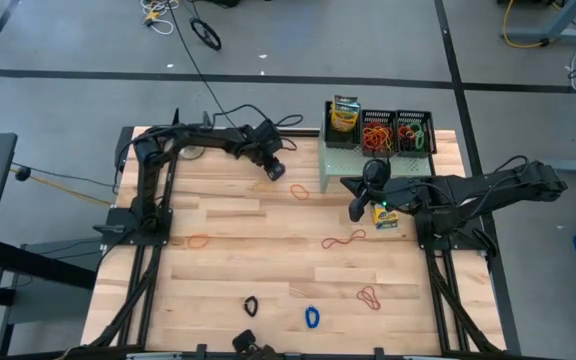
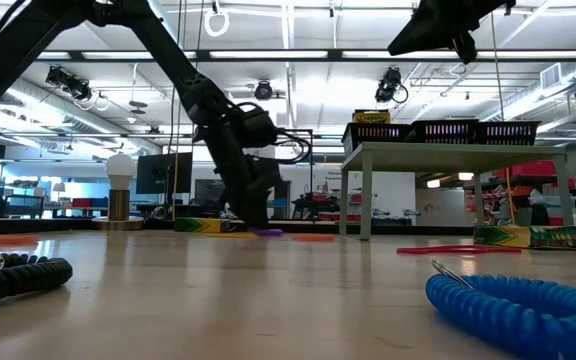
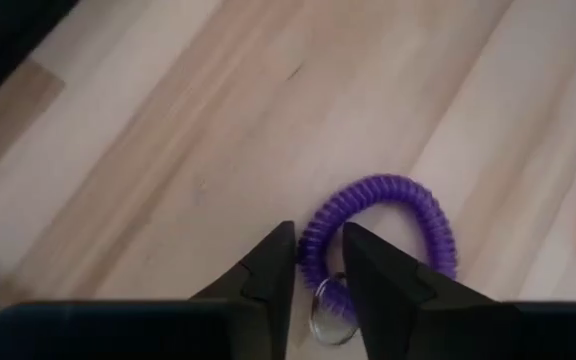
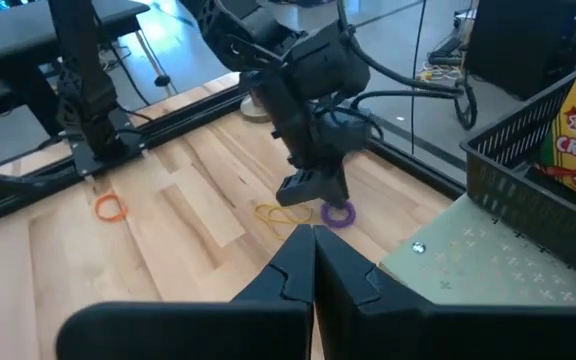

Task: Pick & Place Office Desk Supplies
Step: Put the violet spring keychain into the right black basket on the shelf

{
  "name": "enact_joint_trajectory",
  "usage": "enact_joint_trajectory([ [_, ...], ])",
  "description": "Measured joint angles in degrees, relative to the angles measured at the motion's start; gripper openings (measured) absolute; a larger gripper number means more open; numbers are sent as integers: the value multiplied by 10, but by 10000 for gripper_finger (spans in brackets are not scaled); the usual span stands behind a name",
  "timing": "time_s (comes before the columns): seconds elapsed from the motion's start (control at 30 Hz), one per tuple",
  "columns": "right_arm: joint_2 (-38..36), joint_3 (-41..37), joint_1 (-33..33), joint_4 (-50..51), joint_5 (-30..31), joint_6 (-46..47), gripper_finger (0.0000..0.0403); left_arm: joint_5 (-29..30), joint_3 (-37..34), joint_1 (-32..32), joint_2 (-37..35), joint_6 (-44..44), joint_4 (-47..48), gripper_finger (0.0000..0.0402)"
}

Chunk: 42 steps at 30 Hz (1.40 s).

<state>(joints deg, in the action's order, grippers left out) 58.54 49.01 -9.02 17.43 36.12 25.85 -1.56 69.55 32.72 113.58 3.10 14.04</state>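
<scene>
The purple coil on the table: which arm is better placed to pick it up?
The left. Its claw already straddles the purple coil, fingers open around one side. The right claw is shut and hangs farther off, near the green shelf.

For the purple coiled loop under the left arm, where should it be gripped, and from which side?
The purple coiled plastic loop lies flat on the wooden table, so coming straight down from above suits it. Best to pinch one stretch of the coil across its thickness, one finger inside the ring and one outside. The left pincer already straddles the coil next to the small metal key ring.
</scene>
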Motion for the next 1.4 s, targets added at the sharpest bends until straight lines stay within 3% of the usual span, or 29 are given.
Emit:
enact_joint_trajectory([
  [0.33,0,0,0,0,-3,-26,2,46,0,-28,-20,-39,89,14],
  [0.5,0,0,0,1,-25,-14,2,41,-8,-28,-68,16,91,10],
  [0.57,0,0,3,3,-41,7,2,36,-35,-35,-100,60,55,10],
  [0.77,15,-2,6,18,-80,88,2,9,-191,-95,-171,169,-171,10],
  [0.9,44,-26,6,-20,-128,135,2,11,-264,-148,-194,247,-267,10],
  [1.0,79,-56,3,-49,-150,206,13,24,-291,-191,-202,297,-335,10],
  [1.17,145,-106,-8,-148,-154,305,67,49,-308,-255,-191,367,-413,10],
  [1.4,268,-130,-8,-342,-156,345,130,43,-308,-298,-138,416,-500,11],
])
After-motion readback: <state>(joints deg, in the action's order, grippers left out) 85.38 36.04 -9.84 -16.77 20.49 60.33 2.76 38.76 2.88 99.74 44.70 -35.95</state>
